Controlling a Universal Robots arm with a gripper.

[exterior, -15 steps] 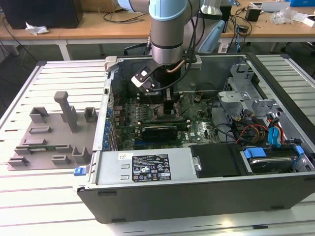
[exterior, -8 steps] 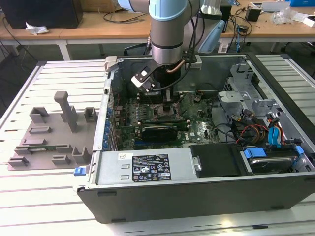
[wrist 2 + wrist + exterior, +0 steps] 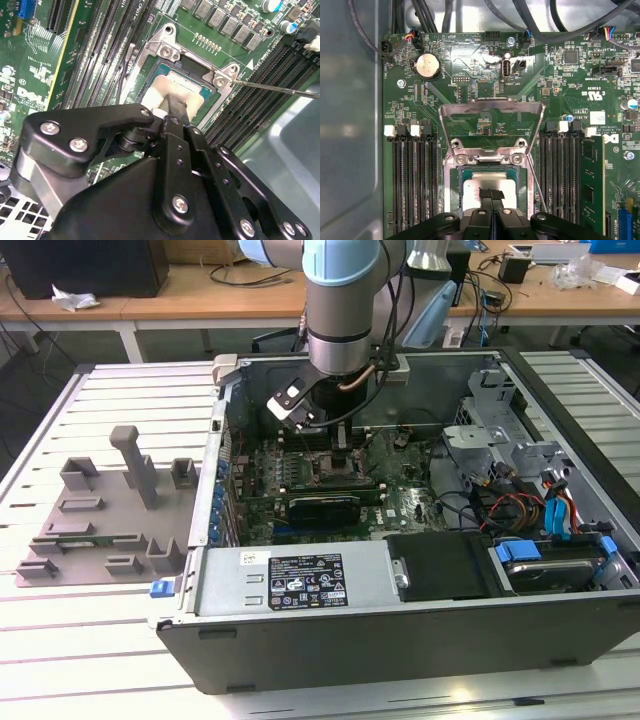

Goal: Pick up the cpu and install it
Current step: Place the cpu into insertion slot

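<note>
The cpu (image 3: 470, 187), a pale silvery square with a dark rim, lies flat in the motherboard socket (image 3: 454, 200) inside the open computer case (image 3: 400, 640). My gripper (image 3: 490, 194) reaches straight down onto it, fingers pressed together with no gap, tips resting on the middle of the chip's top. In the second wrist view the cpu (image 3: 187, 84) shows just beyond the gripper (image 3: 172, 102) tips, framed by the socket's metal bracket. In the exterior view the gripper (image 3: 343, 462) sits low over the board. The socket's metal load plate (image 3: 490, 122) stands hinged open.
A thin retention lever (image 3: 275, 87) sticks out beside the socket. Memory slots (image 3: 415, 180) flank it, one holding a green module (image 3: 592, 180). A long black expansion card (image 3: 320, 508) and the power supply (image 3: 300, 580) lie nearby. A grey fixture tray (image 3: 100, 520) rests outside the case.
</note>
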